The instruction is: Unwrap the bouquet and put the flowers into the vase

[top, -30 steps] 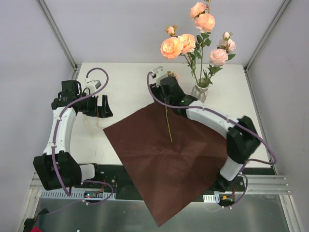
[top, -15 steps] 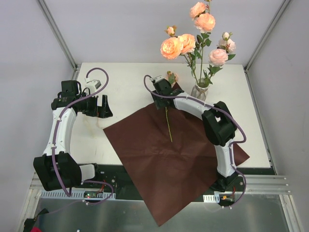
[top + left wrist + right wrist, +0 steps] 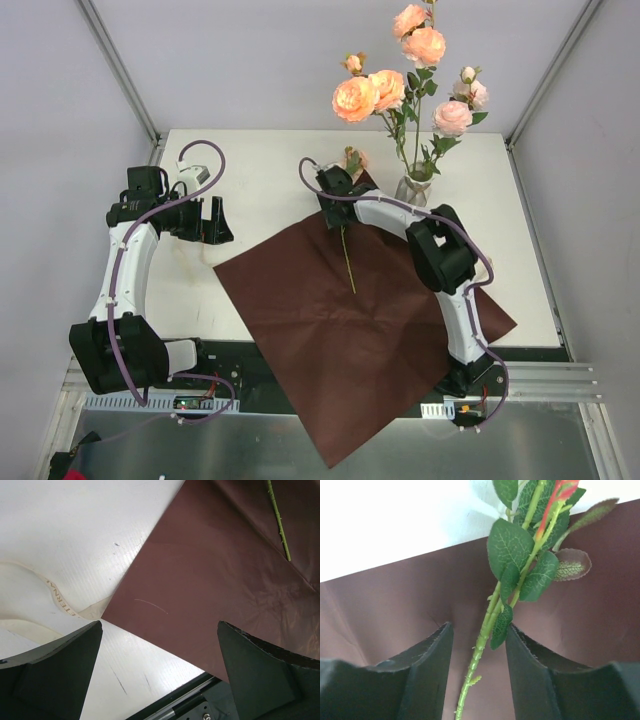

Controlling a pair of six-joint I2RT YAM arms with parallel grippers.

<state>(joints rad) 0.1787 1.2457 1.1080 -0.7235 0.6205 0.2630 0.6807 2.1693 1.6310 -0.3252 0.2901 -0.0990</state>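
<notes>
Paper [image 3: 350,330], the maroon wrapping, lies nearest, spread flat as an open sheet with one corner hanging over the near edge of the table [image 3: 260,160]. To its left the left gripper [image 3: 160,680] hovers with its fingers spread as wide as they go, holding nothing, and the cream ribbon [image 3: 55,600] lies loose on the table below it. Further in, one last stem [image 3: 348,262] rests on the sheet. Within the past second the right gripper [image 3: 477,647] has dropped down over this stem just below its leaves [image 3: 509,545], the arm folding in behind it, while the stem itself has not shifted. The jaws now stand on either side of the stem, half drawn in, with a sliver of paper visible on each side, so they are not pinching it yet. That looks like the last pick of the task. At the back right the vase [image 3: 414,188] already holds the other roses [image 3: 372,92], upright and fanned out above its mouth.
</notes>
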